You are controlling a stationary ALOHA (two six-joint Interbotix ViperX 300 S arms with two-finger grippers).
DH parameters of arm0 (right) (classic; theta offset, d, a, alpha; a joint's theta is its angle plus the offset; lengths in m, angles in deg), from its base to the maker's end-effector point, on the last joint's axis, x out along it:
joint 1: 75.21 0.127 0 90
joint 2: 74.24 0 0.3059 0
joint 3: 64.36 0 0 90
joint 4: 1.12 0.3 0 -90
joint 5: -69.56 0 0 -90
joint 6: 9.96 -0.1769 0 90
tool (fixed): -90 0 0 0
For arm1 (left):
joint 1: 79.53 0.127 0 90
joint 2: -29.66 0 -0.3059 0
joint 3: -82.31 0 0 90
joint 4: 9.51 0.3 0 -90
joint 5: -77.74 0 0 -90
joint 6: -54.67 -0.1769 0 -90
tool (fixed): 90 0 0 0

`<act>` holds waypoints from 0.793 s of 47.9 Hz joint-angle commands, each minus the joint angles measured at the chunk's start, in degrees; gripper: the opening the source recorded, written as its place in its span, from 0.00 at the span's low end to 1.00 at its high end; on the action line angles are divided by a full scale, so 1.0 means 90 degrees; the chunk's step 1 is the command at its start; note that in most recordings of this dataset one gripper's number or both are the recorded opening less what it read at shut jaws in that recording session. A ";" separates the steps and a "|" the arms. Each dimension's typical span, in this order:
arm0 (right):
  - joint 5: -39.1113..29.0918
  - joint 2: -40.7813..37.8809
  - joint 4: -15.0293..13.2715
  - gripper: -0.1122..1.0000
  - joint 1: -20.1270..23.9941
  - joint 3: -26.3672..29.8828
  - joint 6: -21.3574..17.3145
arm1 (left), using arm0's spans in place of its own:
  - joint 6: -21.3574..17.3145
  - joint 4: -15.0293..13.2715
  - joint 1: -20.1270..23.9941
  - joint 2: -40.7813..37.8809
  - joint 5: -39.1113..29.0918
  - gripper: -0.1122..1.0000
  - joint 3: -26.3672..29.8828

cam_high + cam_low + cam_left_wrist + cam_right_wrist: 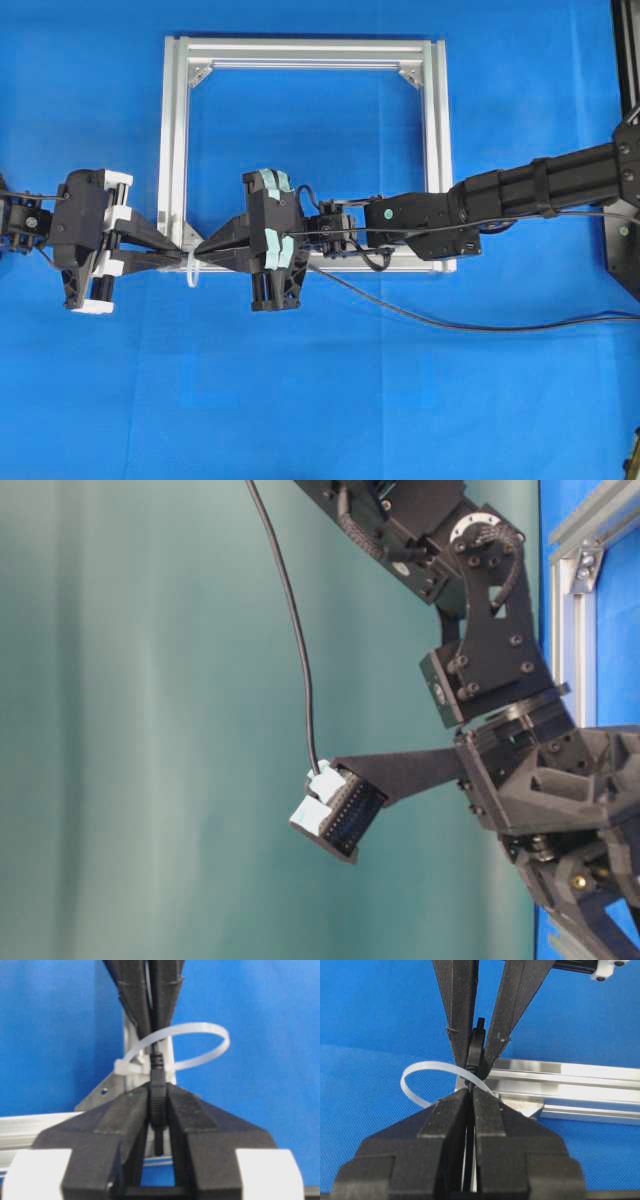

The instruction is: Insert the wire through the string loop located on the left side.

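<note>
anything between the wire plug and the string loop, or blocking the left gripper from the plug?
Nothing visible. The wire already runs through the string loop. The left gripper is shut on the plug on its side of the loop, and the right gripper is shut on the wire on the other side. The silver frame sits beside them, not between.

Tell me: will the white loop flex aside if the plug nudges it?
Probably. The string loop is a thin band fixed only at the frame, so it likely bends. The wire is short and looks straight, held by both pincers.
</note>
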 commanded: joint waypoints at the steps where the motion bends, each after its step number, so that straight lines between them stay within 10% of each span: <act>1: 0.0020 0.0146 -0.0088 0.01 -0.0029 0.0137 0.0029 | 0.0000 0.0020 -0.0010 0.0068 0.0068 0.17 0.0098; 20: -0.0127 0.0156 -0.0156 0.10 -0.0029 0.0127 0.0098 | 0.0000 0.0020 -0.0010 0.0078 0.0049 0.17 0.0088; 38: -0.0273 0.0361 -0.0059 0.94 0.0068 -0.0039 0.0059 | 0.0020 0.0010 -0.0010 0.0127 -0.0020 0.17 0.0049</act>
